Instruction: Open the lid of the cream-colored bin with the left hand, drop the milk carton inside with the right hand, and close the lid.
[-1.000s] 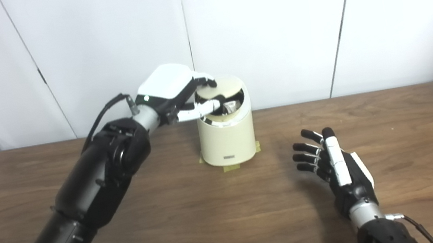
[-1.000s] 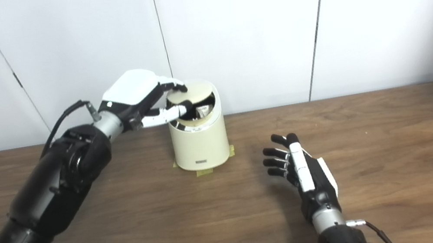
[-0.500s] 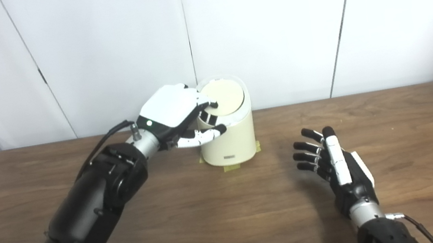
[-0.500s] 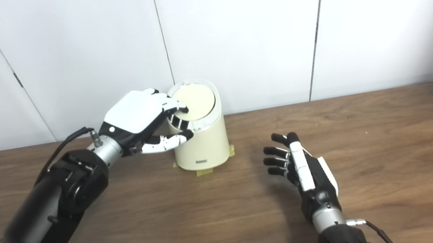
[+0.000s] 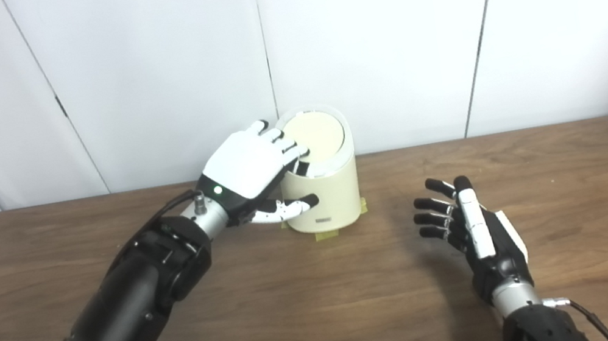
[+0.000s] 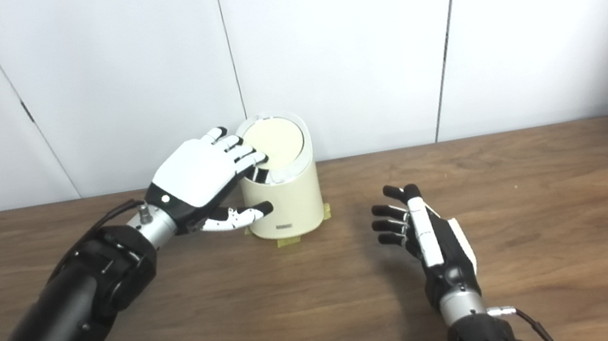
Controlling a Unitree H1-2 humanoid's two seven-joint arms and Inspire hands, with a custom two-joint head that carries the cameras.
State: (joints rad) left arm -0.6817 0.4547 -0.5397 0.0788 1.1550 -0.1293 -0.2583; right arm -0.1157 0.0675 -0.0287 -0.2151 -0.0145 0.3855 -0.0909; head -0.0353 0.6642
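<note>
The cream-colored bin (image 5: pixel 328 197) stands at the back of the wooden table (image 5: pixel 304 318), on yellow tape. Its round lid (image 5: pixel 317 136) lies flat in the rim, closed. My left hand (image 5: pixel 248 170) is open beside the bin's left side, its fingertips (image 5: pixel 296 153) at the lid's left edge and its thumb in front of the bin wall. My right hand (image 5: pixel 471 229) rests open over the table to the right of the bin, holding nothing. No milk carton is in view.
White wall panels (image 5: pixel 379 28) rise right behind the table's back edge. Strips of yellow tape (image 5: pixel 326 233) stick out under the bin. Bare wooden tabletop (image 6: pixel 570 249) stretches to the right and front.
The lid, held up by my left hand a second ago with something visible inside, has gone down flat. The left hand has let go, lowered and spread its fingers. The right hand has barely moved.
</note>
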